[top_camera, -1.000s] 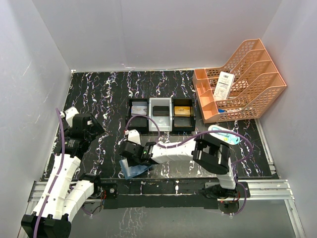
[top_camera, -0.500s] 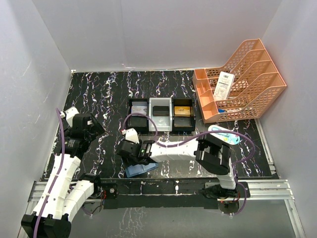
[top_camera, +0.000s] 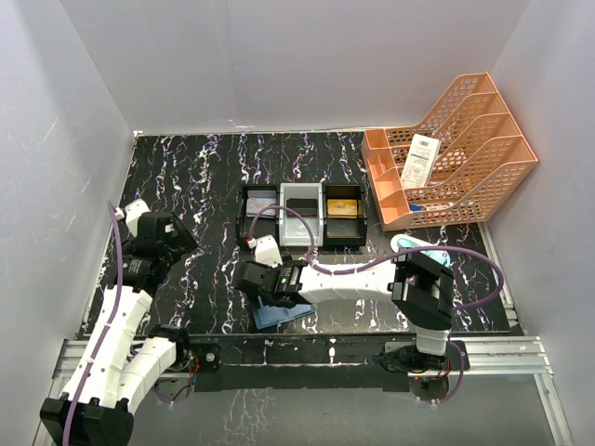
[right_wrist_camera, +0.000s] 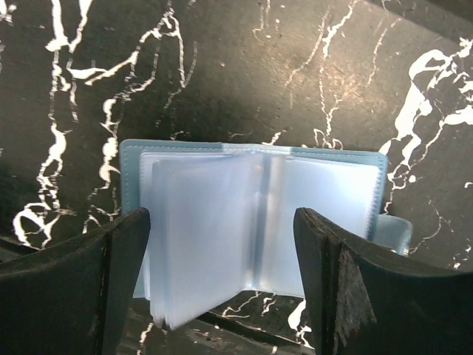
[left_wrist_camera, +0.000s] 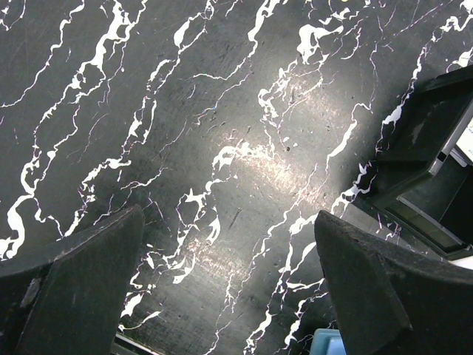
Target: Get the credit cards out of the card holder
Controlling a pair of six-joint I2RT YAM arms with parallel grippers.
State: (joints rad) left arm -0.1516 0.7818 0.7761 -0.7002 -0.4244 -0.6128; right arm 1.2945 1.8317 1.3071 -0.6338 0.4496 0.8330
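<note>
Fingers wide on right gripper and left gripper alike — only the right wrist view shows the card holder lying open, clear pockets up.

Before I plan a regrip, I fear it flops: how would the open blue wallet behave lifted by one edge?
Probably floppy: the wallet lies open, its thin clear sleeves fanned loose, so they would likely sag. Probably light; its smooth plastic might slide on the table.
</note>
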